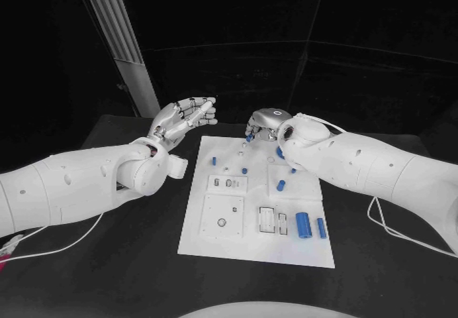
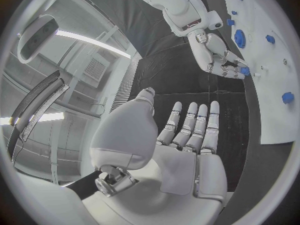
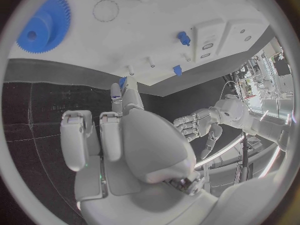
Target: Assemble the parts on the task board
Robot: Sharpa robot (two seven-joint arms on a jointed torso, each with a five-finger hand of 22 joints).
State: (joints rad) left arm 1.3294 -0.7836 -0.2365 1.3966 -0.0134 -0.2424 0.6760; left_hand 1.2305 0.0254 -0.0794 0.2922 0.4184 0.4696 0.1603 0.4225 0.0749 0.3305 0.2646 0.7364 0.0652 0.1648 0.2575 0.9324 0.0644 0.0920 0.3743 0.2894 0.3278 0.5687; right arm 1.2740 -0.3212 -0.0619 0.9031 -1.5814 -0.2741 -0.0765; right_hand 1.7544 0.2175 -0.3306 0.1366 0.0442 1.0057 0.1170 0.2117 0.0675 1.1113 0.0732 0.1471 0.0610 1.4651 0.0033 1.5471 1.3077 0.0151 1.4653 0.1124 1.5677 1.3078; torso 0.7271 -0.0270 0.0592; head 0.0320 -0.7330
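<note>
The white task board [image 1: 239,245] lies in the middle of the black table. On it are several blue parts, among them a thick cylinder [image 1: 302,224], a thin rod [image 1: 321,227] and small pegs [image 1: 215,160]. A blue gear [image 3: 42,27] sits near the board's far edge. My right hand [image 1: 269,124] hovers over that far edge and pinches a small blue part [image 3: 122,81] between its fingertips [image 2: 237,71]. My left hand [image 1: 186,116] is raised off the board's far left corner, its fingers straight and holding nothing [image 2: 187,130].
White inset plates with slots [image 1: 273,220] and a round hole [image 1: 222,223] take up the board's near half. Thin white cables trail on the table at the right [image 1: 382,225] and left [image 1: 57,248]. A pale post [image 1: 129,53] stands behind the table.
</note>
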